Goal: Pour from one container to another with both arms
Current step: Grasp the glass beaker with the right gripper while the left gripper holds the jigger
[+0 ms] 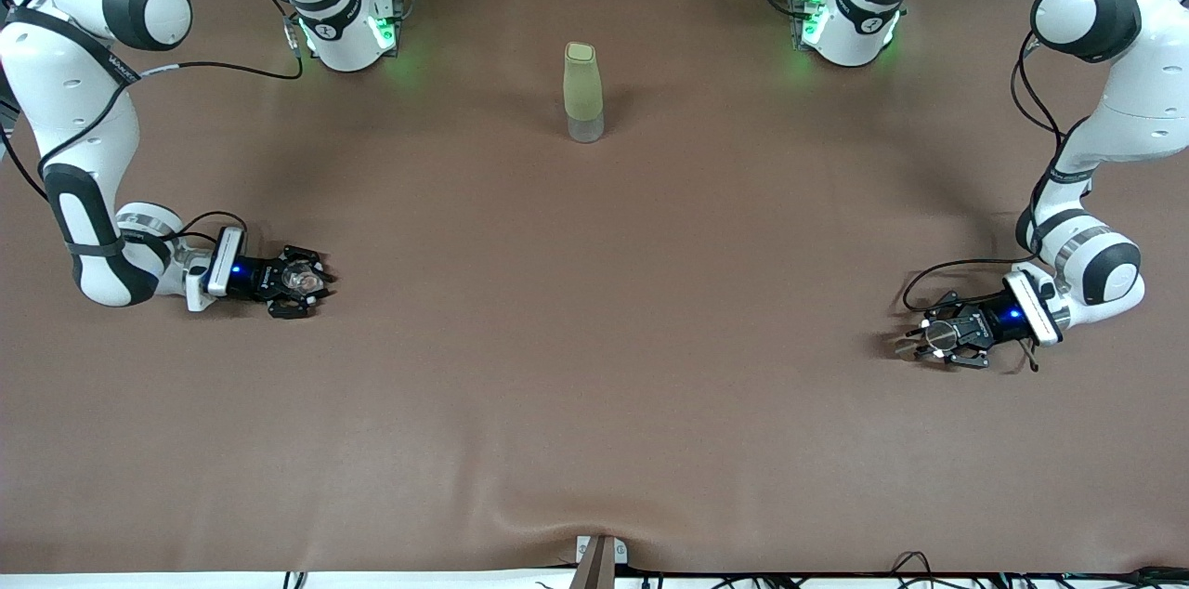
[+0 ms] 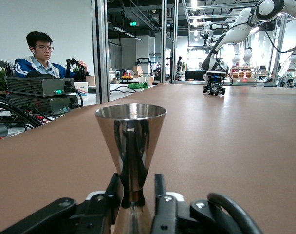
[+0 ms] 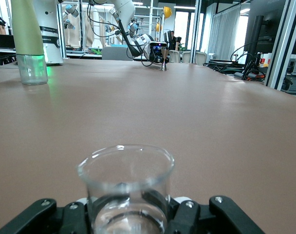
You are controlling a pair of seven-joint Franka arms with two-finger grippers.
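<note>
jigger (image 2: 131, 146) base cut off, left gripper (image 2: 138, 204) closing, beaker (image 3: 126, 187) bottom cropped

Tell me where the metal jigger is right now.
The jigger stands on the table at the left arm's end, between the left claw's closing fingers, nearer the front camera than the bottle.
</note>
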